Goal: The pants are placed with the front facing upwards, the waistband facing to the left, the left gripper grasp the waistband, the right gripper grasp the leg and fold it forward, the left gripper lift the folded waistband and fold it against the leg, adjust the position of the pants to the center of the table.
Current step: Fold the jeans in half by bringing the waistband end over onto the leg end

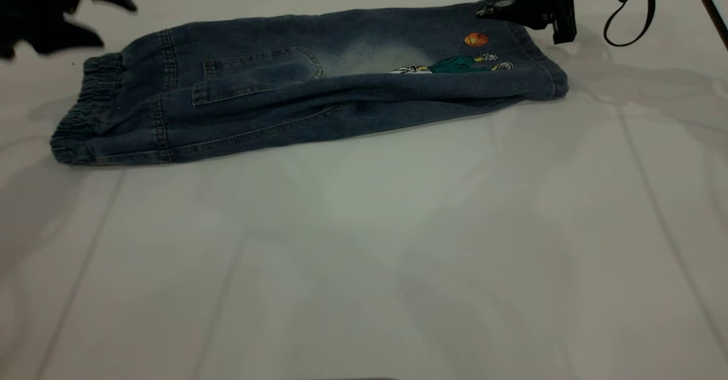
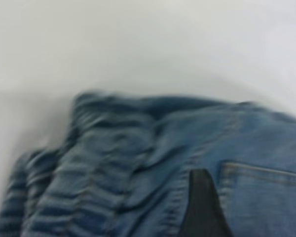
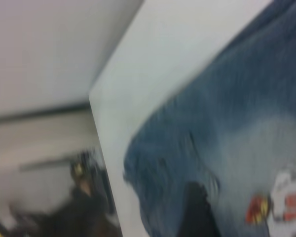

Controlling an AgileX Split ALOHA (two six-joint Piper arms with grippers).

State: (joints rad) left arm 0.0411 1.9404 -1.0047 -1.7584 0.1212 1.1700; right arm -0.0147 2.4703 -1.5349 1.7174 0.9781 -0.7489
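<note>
On the white worktop (image 1: pixel 364 255), we see the pants (image 1: pixel 296 95) folded lengthwise. Our left gripper (image 1: pixel 51 16) hovers open near the waistband (image 1: pixel 85 107); right gripper (image 1: pixel 512 9) hovers over the leg (image 1: pixel 512 67) hem. Next, probably, grasping the waistband.

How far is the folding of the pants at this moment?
The first fold looks done: the pants lie doubled lengthwise, back pocket and cartoon print up. In hand: nothing; the right gripper is above the hem of the leg; the left gripper hangs above the waistband. Left: folding the waistband onto the leg and centring the pants, now near the table's far edge.
</note>
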